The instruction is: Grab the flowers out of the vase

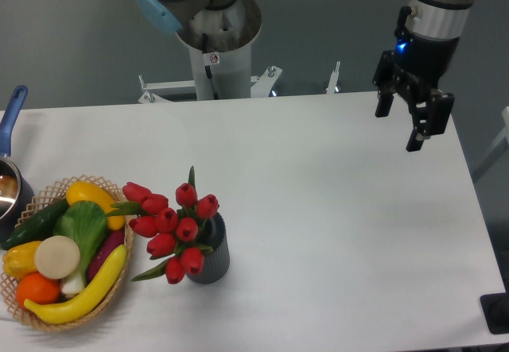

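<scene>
A bunch of red tulip buds on green stems [171, 229] stands in a small dark grey ribbed vase [211, 258] near the white table's [334, 233] front left, leaning left toward a wicker basket of vegetables [60, 253] just beside it. The black two-finger gripper [400, 125] hangs open and empty above the far right edge, well apart. The flowers lie forward and far to the left of the gripper, a reach likely needing a crossing of the whole tabletop.
</scene>
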{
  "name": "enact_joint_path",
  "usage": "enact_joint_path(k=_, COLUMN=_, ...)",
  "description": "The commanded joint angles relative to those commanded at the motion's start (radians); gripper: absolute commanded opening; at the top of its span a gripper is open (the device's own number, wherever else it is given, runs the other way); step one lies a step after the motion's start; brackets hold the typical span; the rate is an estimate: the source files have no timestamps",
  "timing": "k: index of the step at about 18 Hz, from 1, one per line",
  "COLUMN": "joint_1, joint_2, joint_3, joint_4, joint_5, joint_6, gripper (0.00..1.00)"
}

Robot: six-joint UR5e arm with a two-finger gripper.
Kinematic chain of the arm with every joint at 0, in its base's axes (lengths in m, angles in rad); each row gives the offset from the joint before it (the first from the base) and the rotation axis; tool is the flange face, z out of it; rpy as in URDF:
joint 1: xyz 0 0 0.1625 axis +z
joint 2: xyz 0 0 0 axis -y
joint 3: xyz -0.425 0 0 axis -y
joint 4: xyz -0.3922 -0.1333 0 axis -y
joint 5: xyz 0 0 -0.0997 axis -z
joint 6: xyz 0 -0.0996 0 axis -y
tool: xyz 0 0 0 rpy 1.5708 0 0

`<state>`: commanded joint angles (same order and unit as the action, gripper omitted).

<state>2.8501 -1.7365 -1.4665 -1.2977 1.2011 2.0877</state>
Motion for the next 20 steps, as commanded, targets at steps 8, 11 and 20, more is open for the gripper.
enact_joint_path(k=8, joint_1=-0.005, joint_2=0.008, joint_3=-0.008, joint_4=-0.003, joint_5=-0.021, joint_6=-0.057, gripper=1.0)
enact_joint_path(k=11, joint_1=0.0, joint_2=0.009, joint_3=-0.026, joint_4=-0.002, joint_5=-0.052, joint_6=-0.066, gripper=1.0)
enact_joint_path(k=20, joint_1=0.006, joint_2=0.02, joint_3=-0.044, joint_4=-0.002, joint_5=-0.09, joint_6=-0.192, gripper=1.0)
